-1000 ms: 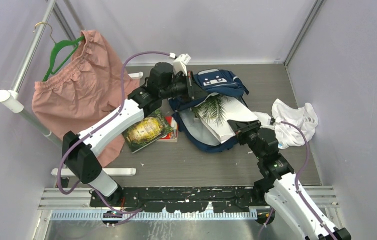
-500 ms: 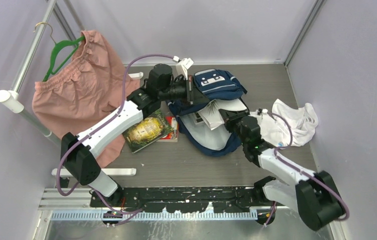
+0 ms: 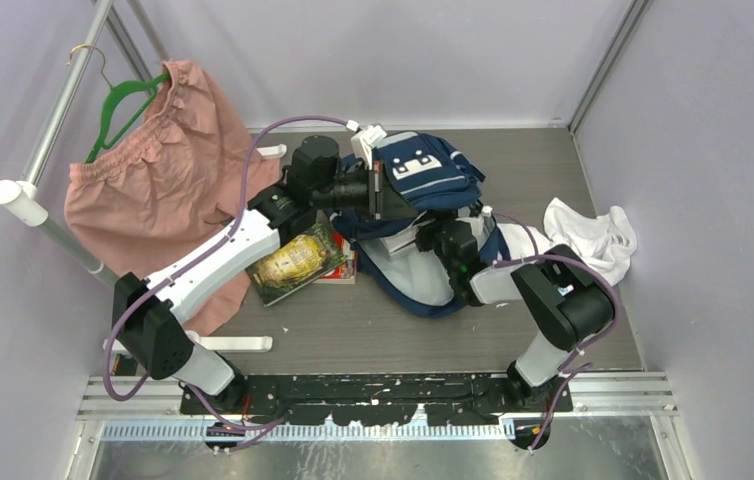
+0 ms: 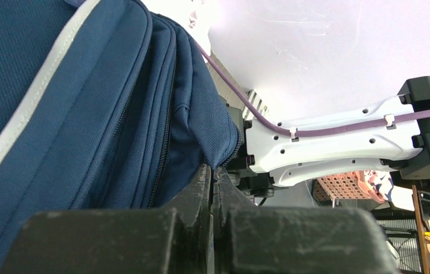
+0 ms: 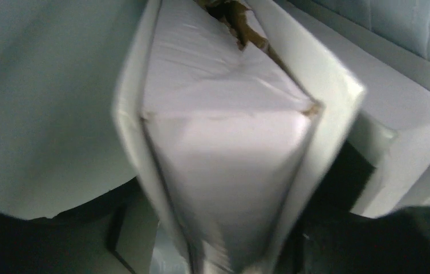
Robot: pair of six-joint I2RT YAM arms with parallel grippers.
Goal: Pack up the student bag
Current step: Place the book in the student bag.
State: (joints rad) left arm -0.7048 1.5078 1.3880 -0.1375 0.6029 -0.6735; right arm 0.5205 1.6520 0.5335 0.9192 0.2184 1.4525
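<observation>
The navy student bag (image 3: 418, 168) lies at the table's middle back, its mouth held up. My left gripper (image 3: 381, 190) is shut on the edge of the bag's upper flap; in the left wrist view the blue fabric (image 4: 87, 114) runs down into my closed left gripper (image 4: 213, 174). My right gripper (image 3: 433, 238) reaches inside the bag. In the right wrist view a white book (image 5: 224, 131) stands spine-on between the parted jaws of my right gripper (image 5: 230, 251), blurred, with a gap on its left side. Pale grey lining (image 5: 41, 103) surrounds it. A second white book (image 5: 395, 148) lies to its right.
A yellow-covered book (image 3: 296, 262) lies on a red one (image 3: 345, 262) left of the bag. Pink shorts (image 3: 153, 180) hang on a green hanger (image 3: 118, 105) from the rail at far left. A white cloth (image 3: 588, 235) lies right of the bag. Walls close in on three sides.
The right gripper carried the white book from on top of the bag down inside it, and its jaws have widened. The left gripper drew the flap toward the table's front over the opening.
</observation>
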